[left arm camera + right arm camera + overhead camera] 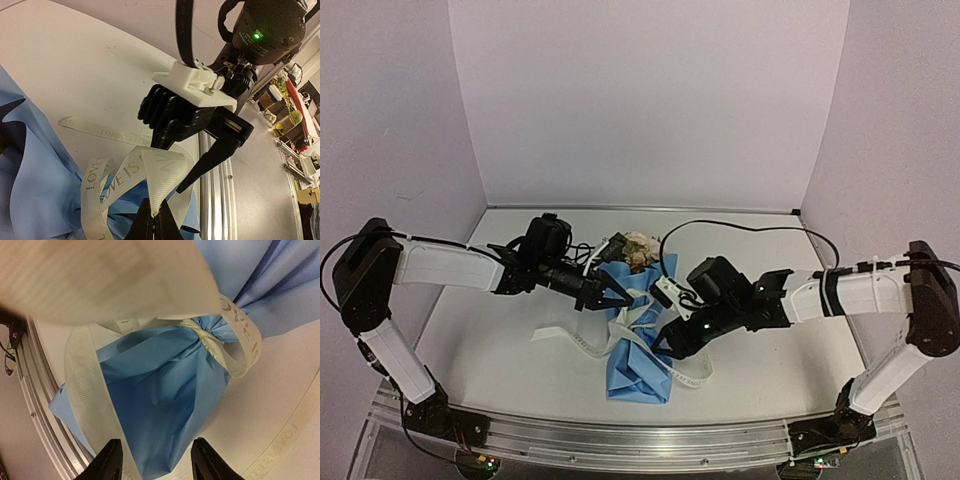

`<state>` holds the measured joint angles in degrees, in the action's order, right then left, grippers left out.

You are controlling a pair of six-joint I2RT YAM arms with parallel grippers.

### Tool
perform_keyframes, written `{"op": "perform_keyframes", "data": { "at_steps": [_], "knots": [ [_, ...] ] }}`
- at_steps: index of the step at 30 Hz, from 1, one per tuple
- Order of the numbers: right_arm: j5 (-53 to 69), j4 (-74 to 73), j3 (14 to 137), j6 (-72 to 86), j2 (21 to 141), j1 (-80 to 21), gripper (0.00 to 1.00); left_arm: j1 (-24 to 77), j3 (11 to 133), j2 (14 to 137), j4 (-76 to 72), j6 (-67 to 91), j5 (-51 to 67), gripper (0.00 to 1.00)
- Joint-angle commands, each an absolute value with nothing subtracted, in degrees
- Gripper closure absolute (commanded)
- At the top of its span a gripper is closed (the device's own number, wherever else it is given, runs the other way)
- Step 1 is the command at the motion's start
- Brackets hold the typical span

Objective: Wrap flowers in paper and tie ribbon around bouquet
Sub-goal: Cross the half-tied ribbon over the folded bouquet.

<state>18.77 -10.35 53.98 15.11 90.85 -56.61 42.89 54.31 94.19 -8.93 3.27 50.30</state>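
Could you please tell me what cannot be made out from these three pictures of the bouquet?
Flowers: top view, tiny; stems hidden inside the paper.
Ribbon: right wrist view, near stretch blurred, too close to the camera.
Knot: top view, too small to make out between the arms.
Left gripper: left wrist view, all but the fingertips cut off by the bottom edge.

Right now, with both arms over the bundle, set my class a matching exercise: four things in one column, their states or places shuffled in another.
Things:
1 left gripper
2 right gripper
3 ribbon
4 flowers

States or places:
A open
B tied round the paper's pinched neck
C shut on the ribbon
D at the paper's far end

Pairs: 1-C, 2-A, 3-B, 4-D
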Motion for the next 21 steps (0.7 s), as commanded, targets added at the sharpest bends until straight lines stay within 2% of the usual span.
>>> {"op": "perform_keyframes", "data": {
  "at_steps": [1,5,12,18,21],
  "knots": [
    [17.22,-6.31,51.04,13.15,85.76,-57.42,0.47,42.63,57.50,94.75,-8.03,2.67,52.65,0.99],
    [19.10,-6.59,50.92,11.79,84.22,-57.97,0.42,42.57,58.28,95.19,-6.57,1.96,53.52,0.99],
    [19.20,-12.14,53.57,6.19,85.61,-60.30,0.41,42.36,59.91,95.79,-3.77,0.63,54.45,0.99],
    [18.19,-13.45,56.98,5.70,89.93,-60.34,0.47,42.28,60.34,96.18,-3.62,0.70,54.41,0.99],
    [16.63,-13.45,58.10,6.00,91.46,-60.31,0.55,42.31,60.45,96.30,-3.60,0.70,54.29,0.99]
  ]
}}
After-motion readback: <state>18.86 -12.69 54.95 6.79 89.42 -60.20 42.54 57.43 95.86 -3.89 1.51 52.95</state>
